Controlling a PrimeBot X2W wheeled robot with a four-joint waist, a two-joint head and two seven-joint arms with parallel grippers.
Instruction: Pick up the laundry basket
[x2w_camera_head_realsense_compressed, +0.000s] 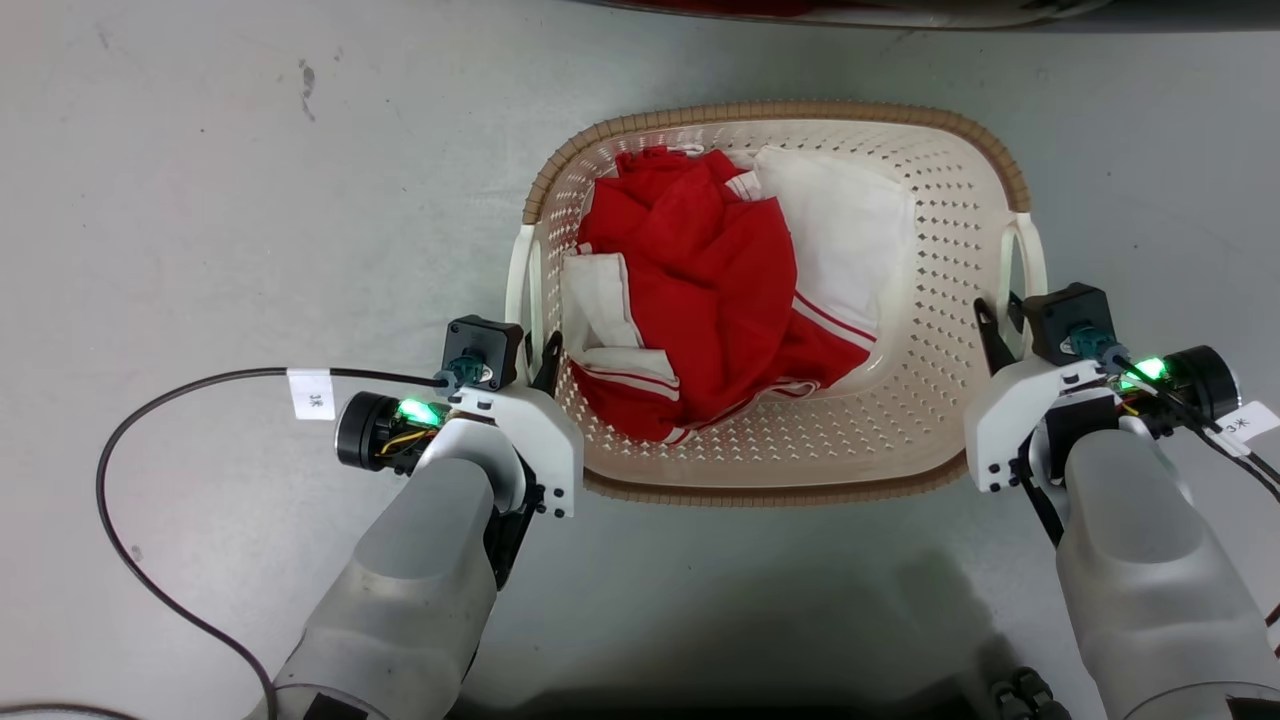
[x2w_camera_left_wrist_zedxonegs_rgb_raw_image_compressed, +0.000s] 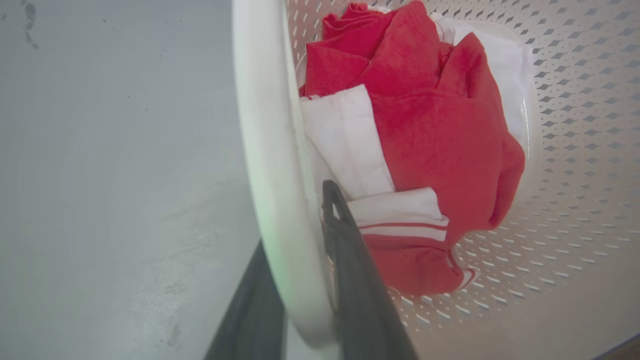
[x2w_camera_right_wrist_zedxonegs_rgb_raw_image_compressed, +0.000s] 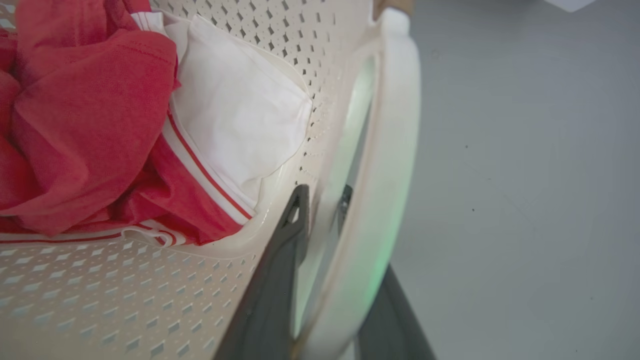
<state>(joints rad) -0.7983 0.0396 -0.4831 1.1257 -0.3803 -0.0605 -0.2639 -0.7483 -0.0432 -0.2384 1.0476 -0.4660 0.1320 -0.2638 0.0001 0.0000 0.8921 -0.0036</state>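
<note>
The laundry basket (x2w_camera_head_realsense_compressed: 945, 190) is cream perforated plastic with a brown rim and stands on the grey floor in the middle of the head view. Red clothing (x2w_camera_head_realsense_compressed: 700, 290) and white clothing (x2w_camera_head_realsense_compressed: 850, 230) lie inside it. My left gripper (x2w_camera_head_realsense_compressed: 535, 350) is at its left loop handle (x2w_camera_head_realsense_compressed: 518, 270). In the left wrist view the handle (x2w_camera_left_wrist_zedxonegs_rgb_raw_image_compressed: 270, 125) runs between the two dark fingers (x2w_camera_left_wrist_zedxonegs_rgb_raw_image_compressed: 350, 260), which are shut on it. My right gripper (x2w_camera_head_realsense_compressed: 1000, 320) is at the right loop handle (x2w_camera_head_realsense_compressed: 1035, 250). The right wrist view shows that handle (x2w_camera_right_wrist_zedxonegs_rgb_raw_image_compressed: 395, 125) clamped between that gripper's fingers (x2w_camera_right_wrist_zedxonegs_rgb_raw_image_compressed: 280, 280).
A black cable (x2w_camera_head_realsense_compressed: 130, 430) with a white tag (x2w_camera_head_realsense_compressed: 311, 392) loops over the floor to the left of my left arm. A dark curved edge (x2w_camera_head_realsense_compressed: 850, 10) of some larger object runs along the top. Bare grey floor (x2w_camera_head_realsense_compressed: 250, 200) surrounds the basket.
</note>
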